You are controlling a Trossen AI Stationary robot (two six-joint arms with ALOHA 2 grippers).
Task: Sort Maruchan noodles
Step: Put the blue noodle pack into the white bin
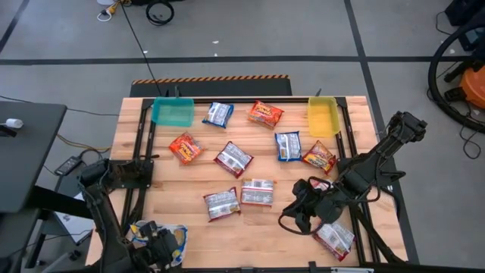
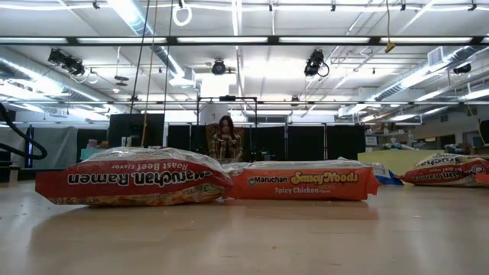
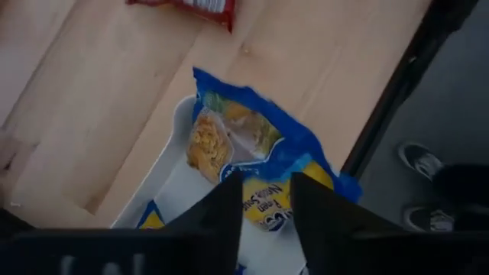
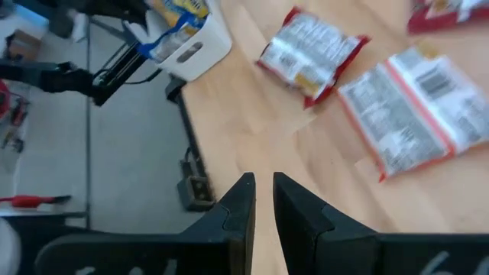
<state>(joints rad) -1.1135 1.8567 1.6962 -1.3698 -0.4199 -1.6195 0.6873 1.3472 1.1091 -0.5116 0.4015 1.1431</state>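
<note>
Grey floor (image 1: 303, 30) crossed by dark lines. Long ceiling lights (image 2: 328, 40) glow over a dim hall; a person (image 2: 226, 137) sits far back

You are viewing a light wooden table (image 1: 250, 171) with a black frame. At its far edge sit a teal tray (image 1: 173, 113) and a yellow tray (image 1: 322, 116). Between the two trays lie a blue packet (image 1: 218, 114) and an orange packet (image 1: 265, 114). Toward the table's middle, a red-and-white packet (image 1: 233, 159) shows. In the white tray (image 3: 164, 191) lies a blue-and-yellow packet (image 3: 252, 149).
</note>
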